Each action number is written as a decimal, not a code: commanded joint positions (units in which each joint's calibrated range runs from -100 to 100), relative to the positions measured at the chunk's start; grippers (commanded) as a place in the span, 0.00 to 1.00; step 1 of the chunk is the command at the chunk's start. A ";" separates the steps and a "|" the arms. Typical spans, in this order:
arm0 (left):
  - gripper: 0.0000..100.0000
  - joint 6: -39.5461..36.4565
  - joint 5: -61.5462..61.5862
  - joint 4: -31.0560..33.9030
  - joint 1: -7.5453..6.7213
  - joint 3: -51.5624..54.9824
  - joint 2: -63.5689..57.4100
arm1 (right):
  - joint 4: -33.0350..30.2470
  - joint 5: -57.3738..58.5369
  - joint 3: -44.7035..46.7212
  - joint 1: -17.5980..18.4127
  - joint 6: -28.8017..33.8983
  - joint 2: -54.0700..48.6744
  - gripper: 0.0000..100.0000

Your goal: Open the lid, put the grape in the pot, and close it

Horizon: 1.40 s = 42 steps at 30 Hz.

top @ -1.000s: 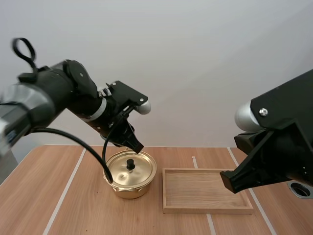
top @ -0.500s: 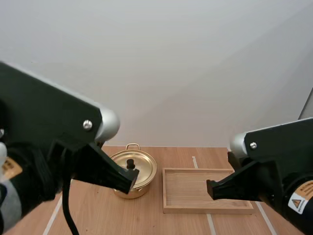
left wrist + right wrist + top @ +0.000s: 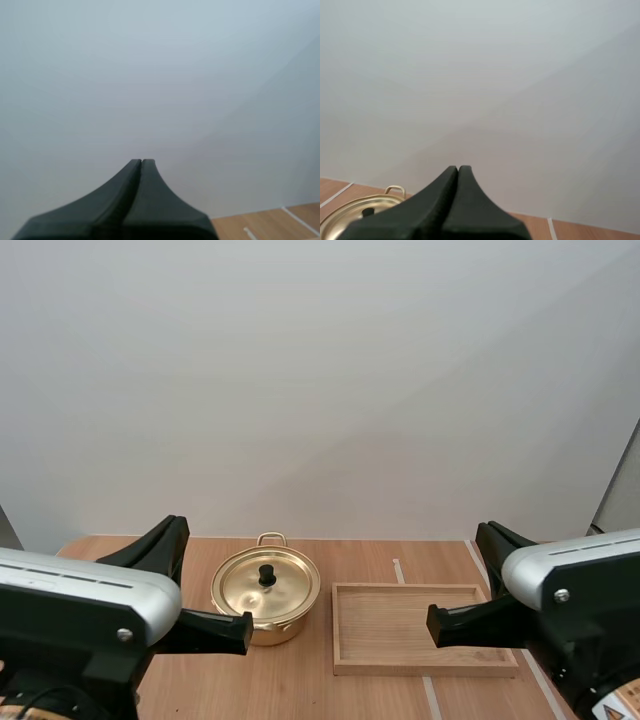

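Observation:
A golden pot (image 3: 265, 592) stands on the table left of centre, its lid (image 3: 266, 583) on it with a black knob (image 3: 268, 575) upright in the middle. In the left wrist view my left gripper (image 3: 141, 161) is shut on nothing, its fingers together as one dark wedge raised toward the wall. The right wrist view has my right gripper (image 3: 458, 167) shut the same way, with the pot (image 3: 355, 214) low beyond it. Both arms (image 3: 90, 605) (image 3: 570, 590) sit folded at the near edge, well back from the pot.
A shallow wooden tray (image 3: 340, 632) lies right of the pot, almost touching it. The wooden table (image 3: 330, 558) has pale stripes running front to back. A plain wall rises behind it.
My left arm has pulled back from above the pot's lid toward the near edge. The right arm has also drawn back and lower. The lid stays on the pot.

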 commanded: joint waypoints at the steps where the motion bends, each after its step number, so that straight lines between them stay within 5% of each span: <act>1: 0.00 1.86 -2.95 0.29 0.13 5.52 -0.20 | -1.27 -10.38 8.38 -1.76 0.06 -0.35 0.00; 10: 0.00 2.35 -28.31 0.19 0.13 23.71 -0.20 | -1.27 -28.45 28.55 -6.40 0.06 -0.35 0.00; 14: 0.00 0.87 -16.30 -0.63 -0.34 23.71 -0.20 | -1.27 -27.64 30.15 -7.73 0.06 -0.35 0.00; 19: 0.00 -0.62 2.18 -0.26 -0.04 23.71 -0.20 | -0.18 -11.65 30.15 -8.00 0.46 -0.35 0.00; 25: 0.00 -0.29 1.52 -0.40 1.92 23.71 -0.20 | 0.06 -5.45 30.15 -8.00 0.31 -0.35 0.00; 42: 0.00 -0.29 1.52 -0.40 1.92 23.71 -0.20 | 0.06 -5.45 30.15 -8.00 0.31 -0.35 0.00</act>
